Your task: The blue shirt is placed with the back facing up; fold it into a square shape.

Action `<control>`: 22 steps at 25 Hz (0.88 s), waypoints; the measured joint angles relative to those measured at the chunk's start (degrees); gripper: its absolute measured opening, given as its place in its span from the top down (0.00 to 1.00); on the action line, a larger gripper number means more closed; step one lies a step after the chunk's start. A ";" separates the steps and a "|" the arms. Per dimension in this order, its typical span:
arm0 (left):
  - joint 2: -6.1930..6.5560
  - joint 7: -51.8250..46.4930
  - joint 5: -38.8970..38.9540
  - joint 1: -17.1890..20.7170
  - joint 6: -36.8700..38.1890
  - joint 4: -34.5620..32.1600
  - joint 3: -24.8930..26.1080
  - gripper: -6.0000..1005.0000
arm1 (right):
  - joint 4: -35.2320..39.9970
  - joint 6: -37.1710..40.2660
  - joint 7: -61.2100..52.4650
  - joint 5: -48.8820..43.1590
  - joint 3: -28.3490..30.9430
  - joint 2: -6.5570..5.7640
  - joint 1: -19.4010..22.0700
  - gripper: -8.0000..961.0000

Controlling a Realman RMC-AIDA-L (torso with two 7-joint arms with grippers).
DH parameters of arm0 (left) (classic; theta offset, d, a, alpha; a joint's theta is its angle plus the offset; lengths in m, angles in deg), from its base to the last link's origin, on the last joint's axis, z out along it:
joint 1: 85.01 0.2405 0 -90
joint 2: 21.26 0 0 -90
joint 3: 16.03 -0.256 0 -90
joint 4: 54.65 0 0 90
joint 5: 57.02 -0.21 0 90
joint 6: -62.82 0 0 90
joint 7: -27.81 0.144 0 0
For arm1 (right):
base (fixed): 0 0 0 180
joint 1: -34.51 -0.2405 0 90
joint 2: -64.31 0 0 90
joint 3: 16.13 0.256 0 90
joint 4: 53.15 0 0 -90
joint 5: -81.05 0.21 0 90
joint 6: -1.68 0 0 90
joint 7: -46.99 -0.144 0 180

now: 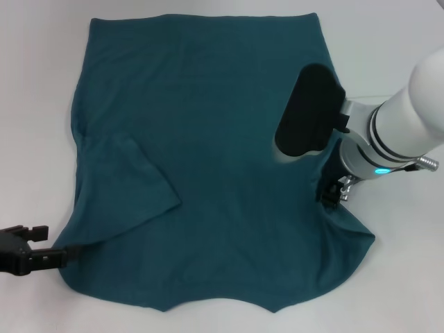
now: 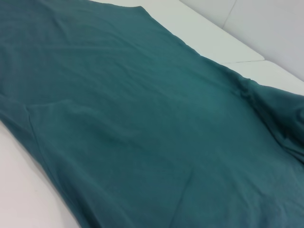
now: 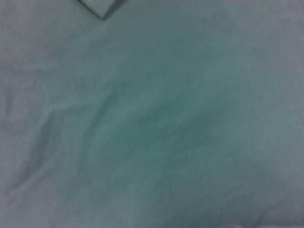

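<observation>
Teal-blue cotton covers most of the white table (image 1: 41, 83): the blue shirt (image 1: 208, 139) lies spread flat, plain side up, its left sleeve (image 1: 128, 187) already turned in over the body. The right gripper (image 1: 333, 191) is raised above the table at the opposite sleeve edge, pinching cloth. The left gripper (image 1: 21, 246) sits low at the shirt's near left corner, fingers wide open, empty. Likely next: carrying the right sleeve inward to match.

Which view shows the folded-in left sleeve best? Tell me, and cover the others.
Head view: the sleeve lies folded inward across the blue shirt, outline whole. The left wrist view shows only its edge as a faint ridge. The right wrist view shows plain cloth, no sleeve.
</observation>
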 joint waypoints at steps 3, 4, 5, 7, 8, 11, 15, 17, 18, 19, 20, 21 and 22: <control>-0.04 0.07 0.00 0.07 -0.09 0.03 0.01 0.07 | -0.94 1.13 -1.59 0.37 -0.02 0.05 -0.63 0.94; -0.06 0.13 0.00 0.09 -0.21 0.05 0.02 0.07 | -1.12 1.86 -2.01 0.88 0.07 0.06 -0.85 0.94; -0.11 0.19 0.00 0.10 -0.44 0.13 0.01 0.07 | -1.21 2.59 -2.19 1.97 0.11 0.05 -0.94 0.94; -0.14 0.35 0.00 0.09 -0.73 0.48 0.01 0.07 | -1.24 4.02 -2.06 4.86 0.17 -0.04 -1.03 0.94; -0.10 0.43 0.00 0.06 -0.83 0.82 0.01 0.07 | -1.24 4.35 -1.87 6.17 0.19 -0.10 -0.99 0.90; 0.05 0.51 -0.12 -0.08 -0.99 1.47 -0.16 0.07 | -1.24 4.32 -1.59 8.17 0.25 -0.15 -0.62 0.78; 0.08 0.52 -1.29 -0.30 -1.37 1.60 -0.26 0.07 | -1.36 3.49 -1.12 10.38 0.54 -0.23 -0.33 0.60; 0.09 0.53 -1.40 -0.34 -1.45 1.66 -0.34 0.07 | -1.61 2.98 -1.20 11.04 1.42 -0.29 -0.27 0.50; 0.09 0.55 -1.41 -0.37 -1.47 1.68 -0.37 0.07 | -1.71 2.63 -1.73 10.85 2.35 -0.32 -0.26 0.45; 0.09 0.57 -1.42 -0.39 -1.47 1.70 -0.38 0.07 | -1.78 2.32 -2.44 10.49 3.61 -0.36 -0.27 0.42; 0.09 0.58 -1.42 -0.41 -1.48 1.70 -0.36 0.07 | -1.80 2.05 -3.25 9.90 5.11 -0.43 -0.28 0.40; 0.09 0.61 -1.42 -0.44 -1.48 1.70 -0.30 0.07 | -1.95 1.88 -4.28 9.08 6.92 -0.46 -0.34 0.37; 0.09 0.67 -1.42 -0.45 -1.50 1.70 -0.22 0.07 | -2.16 1.73 -5.26 7.99 8.93 -0.56 -0.45 0.34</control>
